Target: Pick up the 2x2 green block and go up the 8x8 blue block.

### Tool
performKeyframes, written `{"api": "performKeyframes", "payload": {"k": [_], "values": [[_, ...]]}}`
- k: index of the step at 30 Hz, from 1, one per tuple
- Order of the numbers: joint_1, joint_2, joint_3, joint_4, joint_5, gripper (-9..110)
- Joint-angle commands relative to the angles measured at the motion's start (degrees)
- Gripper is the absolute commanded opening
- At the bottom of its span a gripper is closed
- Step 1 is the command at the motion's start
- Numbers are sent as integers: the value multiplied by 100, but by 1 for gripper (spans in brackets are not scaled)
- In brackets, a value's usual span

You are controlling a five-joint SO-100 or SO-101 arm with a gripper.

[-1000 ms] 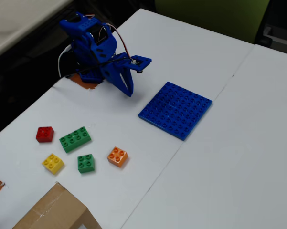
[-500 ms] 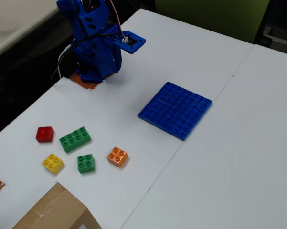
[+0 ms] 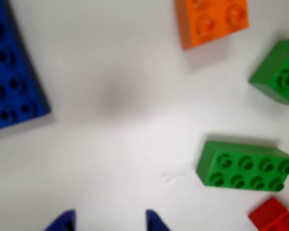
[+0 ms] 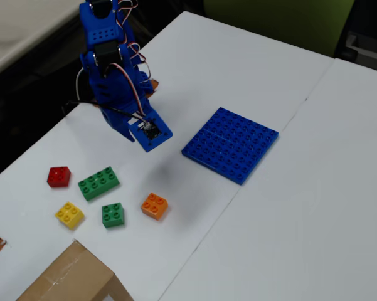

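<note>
The wrist view is blurry and cuts a lot off. Only the two blue fingertips of the gripper point(image 3: 107, 220) poke up from the bottom edge, with a gap between them and nothing inside it. The 8x8 blue block point(image 3: 12, 72) shows just one corner on the left. The orange brick point(image 3: 212, 20) is cut by the top edge, the 2x2 green block point(image 3: 278, 72) runs off the right side, and only a bit of the red brick point(image 3: 275, 217) peeks in at the bottom right. The long green brick point(image 3: 245, 165) shows whole.

In the fixed view the blue arm point(image 4: 110, 69) hides its own fingers, so I can't see them there. The 2x2 green block point(image 4: 113, 214) sits on the white table point(image 4: 288, 219) between the yellow brick point(image 4: 69, 214) and the orange brick point(image 4: 154, 205), well apart from the 8x8 blue block point(image 4: 230, 144). A cardboard box point(image 4: 69, 279) is cut off at the bottom.

A moment ago the arm was folded up high near its base; now it has swung down and forward over the table. No brick has moved
</note>
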Motion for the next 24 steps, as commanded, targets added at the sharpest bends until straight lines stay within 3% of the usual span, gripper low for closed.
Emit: {"api": "performKeyframes", "payload": {"k": [1,9,15,24], "values": [[158,-62,-264,-448,413,23],[439,-2470,-3797,1239,817,25],[686,-3393,-4263,483,826,29],[1028,-4219,-5300,325,1230,36]]}}
